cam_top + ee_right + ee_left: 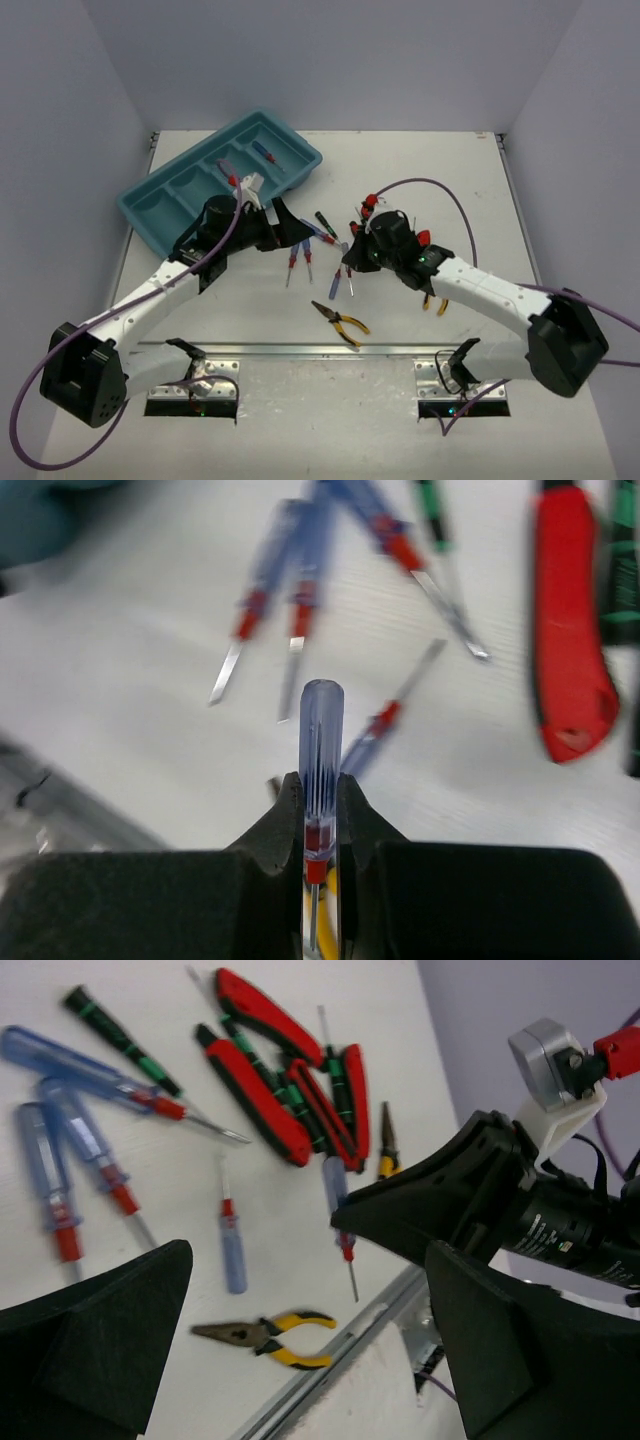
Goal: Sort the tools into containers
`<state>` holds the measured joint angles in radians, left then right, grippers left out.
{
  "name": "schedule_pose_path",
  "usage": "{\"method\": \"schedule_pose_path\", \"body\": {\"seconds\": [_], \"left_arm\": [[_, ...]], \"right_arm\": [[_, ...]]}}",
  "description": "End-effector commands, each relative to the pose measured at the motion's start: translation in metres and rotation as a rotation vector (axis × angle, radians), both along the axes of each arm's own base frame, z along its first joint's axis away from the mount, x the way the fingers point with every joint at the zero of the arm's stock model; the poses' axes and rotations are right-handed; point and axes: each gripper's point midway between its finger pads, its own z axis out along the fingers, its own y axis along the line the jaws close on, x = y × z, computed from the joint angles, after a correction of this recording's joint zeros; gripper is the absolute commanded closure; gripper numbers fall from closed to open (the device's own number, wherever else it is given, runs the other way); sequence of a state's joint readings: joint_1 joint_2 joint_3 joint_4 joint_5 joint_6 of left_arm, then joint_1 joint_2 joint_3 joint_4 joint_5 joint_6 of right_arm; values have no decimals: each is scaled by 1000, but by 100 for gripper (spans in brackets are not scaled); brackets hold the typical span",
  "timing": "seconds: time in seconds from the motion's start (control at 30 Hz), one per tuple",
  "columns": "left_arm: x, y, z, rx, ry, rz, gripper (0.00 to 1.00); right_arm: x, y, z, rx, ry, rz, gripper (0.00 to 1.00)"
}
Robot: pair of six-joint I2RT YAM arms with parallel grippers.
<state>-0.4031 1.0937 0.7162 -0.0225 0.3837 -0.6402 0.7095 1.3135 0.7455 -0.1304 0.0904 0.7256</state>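
Observation:
My right gripper [320, 798] is shut on a blue-handled screwdriver [321, 742] with a red collar and holds it above the table near the middle [350, 262]. My left gripper [292, 232] is open and empty, its fingers [95, 1345] wide apart above the tool pile. Several blue screwdrivers [300, 255] lie loose, with green-black screwdrivers [120, 1028] and red utility knives beside them. Yellow-handled pliers [340, 322] lie near the front rail. The teal tray [160, 215] stands at the back left, with one blue screwdriver [265, 152] in its right-hand compartment.
A metal rail [320, 350] runs along the front edge of the table. A second pair of yellow-handled pliers [436, 302] lies partly under my right arm. The two grippers are close together over the pile.

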Motion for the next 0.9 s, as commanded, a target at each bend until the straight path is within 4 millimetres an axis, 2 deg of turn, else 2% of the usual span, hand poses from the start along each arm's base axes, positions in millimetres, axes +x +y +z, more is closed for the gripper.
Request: {"method": "schedule_pose_path", "body": {"seconds": [0.0, 0.13, 0.23, 0.3, 0.4, 0.53, 0.57, 0.63, 0.7, 0.8, 0.83, 0.87], "left_arm": [[-17, -53, 67, -250, -179, -215, 4], [-13, -65, 59, -240, -140, -212, 15], [-10, -70, 53, -232, -115, -204, 34], [-11, -73, 48, -229, -97, -206, 43], [-13, -77, 47, -229, -88, -214, 49], [-14, -80, 46, -231, -84, -223, 52], [-16, -81, 47, -236, -84, -231, 59], [-18, -85, 48, -246, -83, -250, 82], [-18, -87, 47, -243, -75, -251, 100], [-4, -84, 43, -208, -69, -187, 100], [2, -82, 42, -189, -69, -156, 100], [8, -80, 40, -169, -65, -124, 100]], "right_arm": [[-35, 56, 83, 291, -297, 478, 100], [-29, 52, 106, 312, -346, 422, 100], [-24, 53, 115, 326, -356, 401, 100], [-23, 54, 120, 339, -365, 390, 100], [-19, 54, 125, 346, -376, 370, 100], [-16, 57, 133, 369, -392, 366, 100], [-15, 58, 134, 372, -393, 363, 100], [-13, 59, 137, 379, -400, 355, 100], [-12, 60, 141, 386, -405, 351, 100], [-11, 59, 145, 389, -417, 350, 100], [-11, 58, 146, 385, -419, 344, 92], [-10, 56, 145, 377, -420, 337, 63]]}}
